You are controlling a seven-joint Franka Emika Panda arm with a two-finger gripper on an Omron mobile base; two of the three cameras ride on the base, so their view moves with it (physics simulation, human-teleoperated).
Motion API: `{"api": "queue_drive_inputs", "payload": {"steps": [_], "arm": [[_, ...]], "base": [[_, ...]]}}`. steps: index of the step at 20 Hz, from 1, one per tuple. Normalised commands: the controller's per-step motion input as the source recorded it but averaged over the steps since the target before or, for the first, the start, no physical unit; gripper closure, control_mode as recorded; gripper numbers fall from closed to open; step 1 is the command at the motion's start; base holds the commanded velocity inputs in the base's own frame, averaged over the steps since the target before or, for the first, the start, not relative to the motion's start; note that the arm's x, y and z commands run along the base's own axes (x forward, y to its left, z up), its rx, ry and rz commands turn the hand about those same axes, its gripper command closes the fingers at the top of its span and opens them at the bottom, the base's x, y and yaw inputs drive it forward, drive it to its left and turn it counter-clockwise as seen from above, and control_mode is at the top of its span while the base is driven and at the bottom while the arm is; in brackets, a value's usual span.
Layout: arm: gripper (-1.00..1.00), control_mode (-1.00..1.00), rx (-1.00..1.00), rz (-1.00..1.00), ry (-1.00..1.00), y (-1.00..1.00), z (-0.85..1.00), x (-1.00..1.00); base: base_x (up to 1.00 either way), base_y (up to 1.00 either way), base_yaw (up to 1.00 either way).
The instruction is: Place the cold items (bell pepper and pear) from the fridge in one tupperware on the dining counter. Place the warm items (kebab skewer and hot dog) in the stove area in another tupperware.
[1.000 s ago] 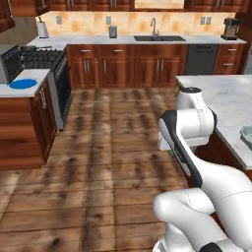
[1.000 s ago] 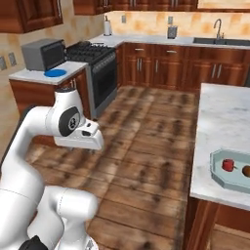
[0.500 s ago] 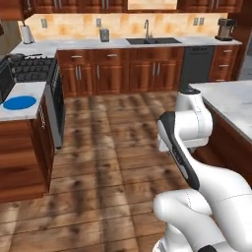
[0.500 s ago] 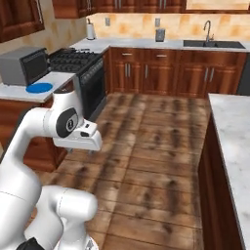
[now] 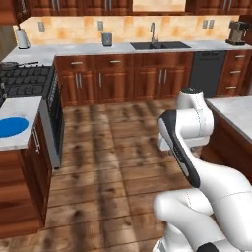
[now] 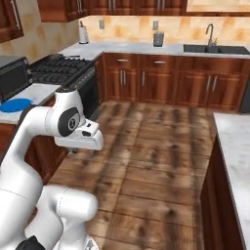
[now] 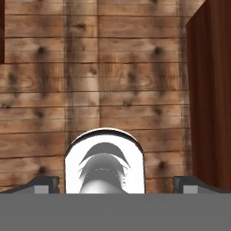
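My gripper (image 7: pixel 116 184) points straight down at the wooden floor (image 7: pixel 113 67), and its two dark fingertips (image 7: pixel 44 184) stand far apart at the bottom of the hand view, open with nothing between them. The arm is folded close to the base, the hand (image 6: pixel 82 140) hanging over the floor between the stove (image 6: pixel 63 68) and the dining counter (image 6: pixel 237 146). The stove (image 5: pixel 24 78) lies ahead on the left, the dining counter (image 5: pixel 236 110) on the right. The bell pepper, pear, kebab skewer, hot dog and tupperware are out of view.
A blue round plate (image 5: pixel 12 127) lies on the counter beside the stove, next to a dark box-shaped appliance (image 6: pixel 12 78). A sink (image 5: pixel 157 45) and brown cabinets (image 5: pixel 123 78) line the back wall. A dark cabinet side (image 7: pixel 210 99) stands to the right of the hand.
The whole picture has shifted: the base has driven forward, so the stove and back cabinets are nearer and the dining counter has slid to the right edge. The arm keeps its folded pose.
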Motion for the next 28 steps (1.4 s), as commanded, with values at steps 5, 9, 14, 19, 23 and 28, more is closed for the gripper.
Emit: {"api": "queue_drive_inputs", "payload": {"steps": [5,9,14,19,23,28], "arm": [[-1.00,1.00,0.00,0.00,0.00,0.00,0.00,0.00],[-1.00,1.00,0.00,0.00,0.00,0.00,0.00,0.00],[-1.00,1.00,0.00,0.00,0.00,0.00,0.00,0.00],[-1.00,1.00,0.00,0.00,0.00,0.00,0.00,0.00],[-1.00,1.00,0.00,0.00,0.00,0.00,0.00,0.00],[-1.00,1.00,0.00,0.00,0.00,0.00,0.00,0.00]], "base": [[1.00,0.14,0.00],[1.00,0.14,0.00],[1.00,0.13,0.00],[1.00,0.12,0.00],[1.00,0.08,0.03],[1.00,0.18,0.29]]}}
